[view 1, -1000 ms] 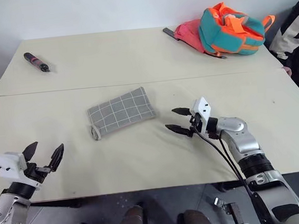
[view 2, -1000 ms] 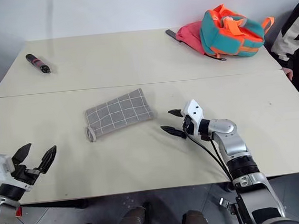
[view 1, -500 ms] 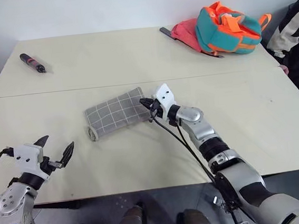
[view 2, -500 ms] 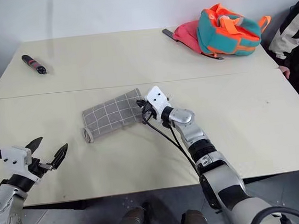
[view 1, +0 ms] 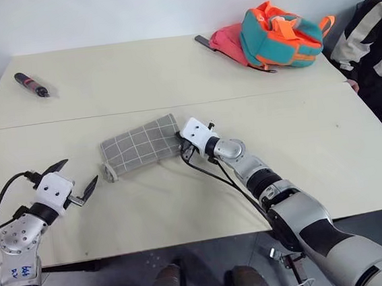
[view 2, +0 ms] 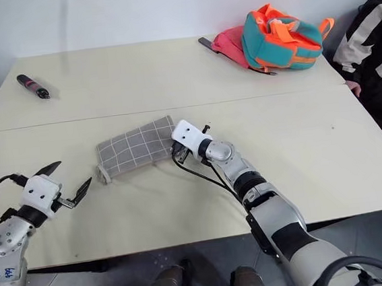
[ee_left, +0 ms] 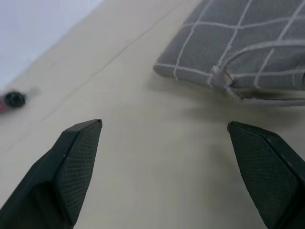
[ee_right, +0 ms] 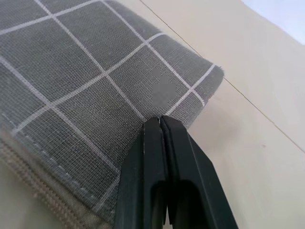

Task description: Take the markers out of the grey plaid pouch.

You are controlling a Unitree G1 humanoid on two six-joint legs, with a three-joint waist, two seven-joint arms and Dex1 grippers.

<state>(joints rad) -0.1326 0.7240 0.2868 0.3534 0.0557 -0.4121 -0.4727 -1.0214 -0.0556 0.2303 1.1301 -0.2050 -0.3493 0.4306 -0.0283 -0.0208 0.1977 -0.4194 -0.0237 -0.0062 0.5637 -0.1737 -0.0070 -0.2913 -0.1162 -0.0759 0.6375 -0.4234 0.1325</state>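
I see the grey plaid pouch [ee_right: 86, 90] as coarse woven cloth, matt, with stitched white lines. My left gripper's fingers [ee_left: 71, 162] look like matt black plastic with finely textured pads. The table [view 1: 170, 70] is smooth, matt cream laminate.

one pouch [view 1: 140, 144], one pen [view 1: 28, 85], one backpack [view 1: 279, 35] and two grippers [view 1: 72, 185] [view 1: 183, 142] are counted.

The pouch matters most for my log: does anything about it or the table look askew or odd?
The grey plaid pouch lies slanted just in front of the table seam, with the right gripper shut at its near-side edge. A black-and-red pen-like thing lies alone at the far left corner. Nothing looks spilled or damaged.
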